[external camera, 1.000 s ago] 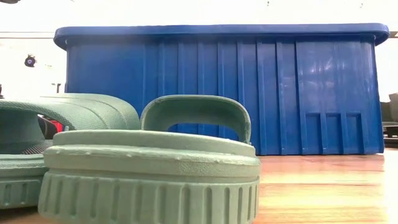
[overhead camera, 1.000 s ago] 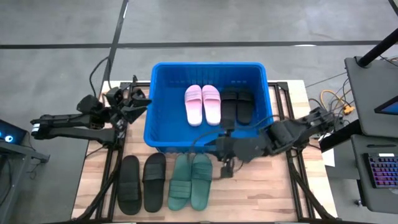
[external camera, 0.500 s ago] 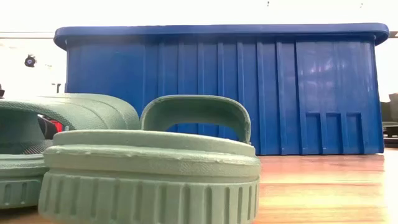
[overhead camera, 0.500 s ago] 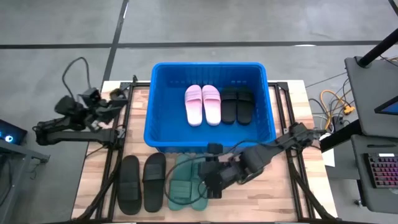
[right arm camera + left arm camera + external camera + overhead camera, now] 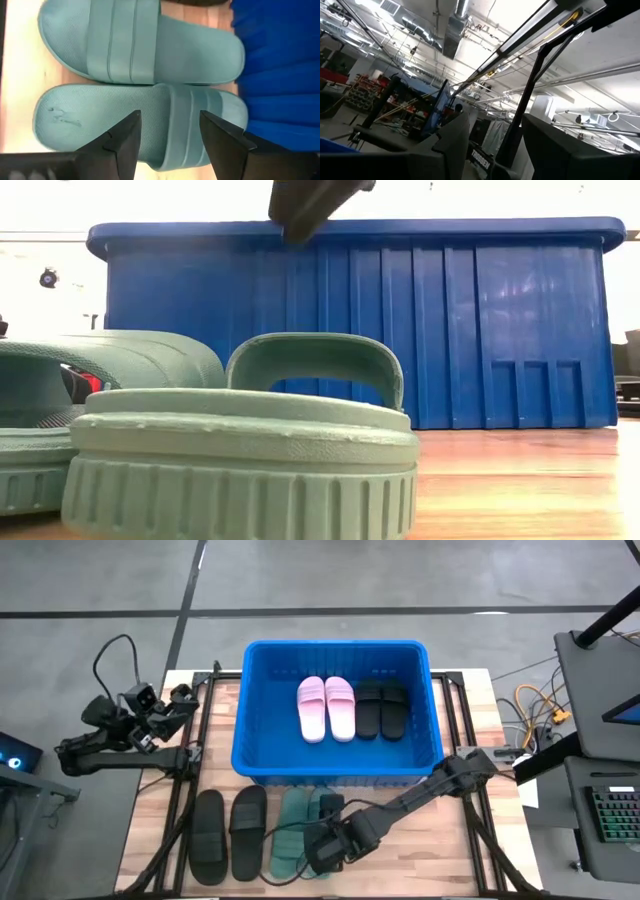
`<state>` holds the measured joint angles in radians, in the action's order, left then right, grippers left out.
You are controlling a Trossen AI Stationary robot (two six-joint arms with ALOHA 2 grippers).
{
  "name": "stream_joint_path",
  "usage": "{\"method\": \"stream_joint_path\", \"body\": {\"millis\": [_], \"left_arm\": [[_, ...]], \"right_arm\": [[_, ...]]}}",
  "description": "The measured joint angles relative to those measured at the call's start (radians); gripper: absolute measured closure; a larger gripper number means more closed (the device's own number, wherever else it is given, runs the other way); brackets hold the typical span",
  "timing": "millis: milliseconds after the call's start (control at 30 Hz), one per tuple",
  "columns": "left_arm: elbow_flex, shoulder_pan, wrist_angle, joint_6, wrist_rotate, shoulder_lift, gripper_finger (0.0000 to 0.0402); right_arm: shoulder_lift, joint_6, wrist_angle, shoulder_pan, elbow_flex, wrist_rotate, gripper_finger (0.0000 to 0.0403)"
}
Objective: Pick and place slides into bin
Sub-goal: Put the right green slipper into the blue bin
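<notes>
The step in hand is the approach to the green pair, with no grasp made. The right gripper hangs over the right-hand green slide, at the near end of that pair; in the right wrist view its two fingers stand apart, spread along the slide's length over the strap, and nothing lies between them. The bin stands at the table's far middle and holds the pink pair and one black pair, side by side on its floor. The other black pair lies on the table just beside the green pair, in front of the bin. The left gripper waits at the table's left edge, raised and pointing up into the room; its fingers are spread. The next move probably calls for a straight descent until the fingers bracket the strap or one edge of the sole, then closure, a lift clear of the neighbouring green slide, and a carry over the bin's near rim.
</notes>
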<state>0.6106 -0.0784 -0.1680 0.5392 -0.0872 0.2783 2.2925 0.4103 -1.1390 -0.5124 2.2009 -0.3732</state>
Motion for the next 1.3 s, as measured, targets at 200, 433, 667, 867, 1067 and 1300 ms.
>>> {"method": "stream_joint_path", "body": {"millis": [200, 433, 667, 867, 1067, 1300], "left_arm": [[-0.006, 0.000, -0.001, -0.001, 0.000, 0.003, 0.0233], [-0.012, 0.000, 0.003, -0.002, 0.001, -0.009, 0.0233], [-0.012, 0.000, 0.004, -0.002, 0.001, -0.031, 0.0233], [-0.013, 0.000, 0.007, -0.002, 0.001, -0.034, 0.0233], [-0.014, 0.000, 0.006, -0.002, 0.001, -0.033, 0.0233], [-0.015, 0.000, 0.006, -0.001, 0.001, -0.033, 0.0233]], "right_arm": [[0.063, -0.006, -0.009, 0.000, 0.000, -0.020, 0.0212], [0.080, -0.022, -0.004, 0.001, -0.001, -0.121, 0.0212], [0.081, -0.088, -0.012, -0.001, -0.026, -0.117, 0.0212], [0.081, -0.076, -0.009, 0.000, -0.085, -0.119, 0.0212], [0.081, -0.070, -0.005, 0.000, -0.137, -0.126, 0.0212], [0.081, 0.049, -0.002, 0.000, -0.149, -0.237, 0.0212]]}}
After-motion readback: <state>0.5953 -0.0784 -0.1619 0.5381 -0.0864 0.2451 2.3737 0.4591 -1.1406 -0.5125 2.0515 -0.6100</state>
